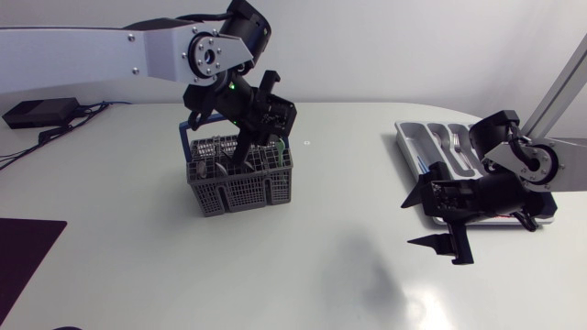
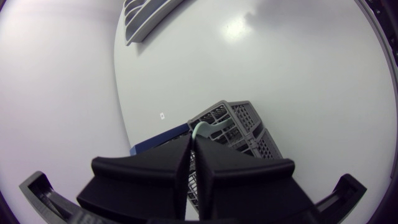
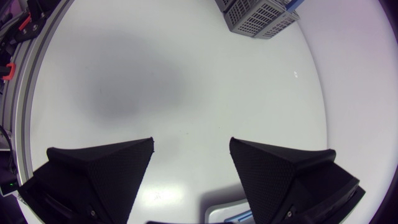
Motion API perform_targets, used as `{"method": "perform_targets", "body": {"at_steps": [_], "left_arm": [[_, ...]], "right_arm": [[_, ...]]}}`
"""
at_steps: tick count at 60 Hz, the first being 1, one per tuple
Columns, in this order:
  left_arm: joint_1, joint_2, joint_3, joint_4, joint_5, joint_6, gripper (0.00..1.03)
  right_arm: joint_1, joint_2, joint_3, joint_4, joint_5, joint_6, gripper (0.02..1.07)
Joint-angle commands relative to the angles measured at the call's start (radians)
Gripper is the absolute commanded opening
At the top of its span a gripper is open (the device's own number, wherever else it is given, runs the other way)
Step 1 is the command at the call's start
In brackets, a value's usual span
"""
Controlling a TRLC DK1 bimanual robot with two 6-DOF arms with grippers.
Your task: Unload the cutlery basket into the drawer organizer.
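Pinching a pale cutlery handle (image 2: 200, 129) down inside the basket (image 1: 240, 183) at nine o'clock, with left gripper (image 1: 246, 154) clenched on it and right gripper (image 1: 418, 220) splayed empty beside the organizer (image 1: 424, 137) at three o'clock, likely needing next a straight lift clear before carrying across.

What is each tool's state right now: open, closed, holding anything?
Left tool: closed on a pale cutlery piece at the basket.
Right tool: open, holding nothing.

We are looking across the table (image 1: 321, 275) at a slant; both wrist cameras are facing down at it, all sharing the basket (image 1: 240, 179).
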Motion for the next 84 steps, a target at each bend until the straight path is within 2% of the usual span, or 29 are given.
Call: {"method": "perform_targets", "body": {"at_steps": [1,39,59,65,84], "left_arm": [[0.011,-0.036,0.032,-0.004,0.007,0.01,0.04],[0.008,-0.169,0.004,-0.021,0.006,0.001,0.04],[-0.021,-0.287,-0.05,-0.018,0.001,-0.105,0.04],[-0.035,-0.315,-0.06,-0.018,-0.005,-0.186,0.04],[-0.149,-0.326,-0.086,-0.006,-0.033,-0.721,0.03]], "right_arm": [[0.011,-0.017,-0.031,-0.005,-0.001,0.016,0.91],[0.026,-0.098,-0.046,-0.036,-0.001,0.034,0.91],[0.049,-0.184,-0.04,-0.057,-0.002,0.123,0.91],[0.058,-0.201,-0.034,-0.056,-0.013,0.163,0.91],[0.123,-0.284,-0.031,0.045,-0.036,0.435,0.91]]}}
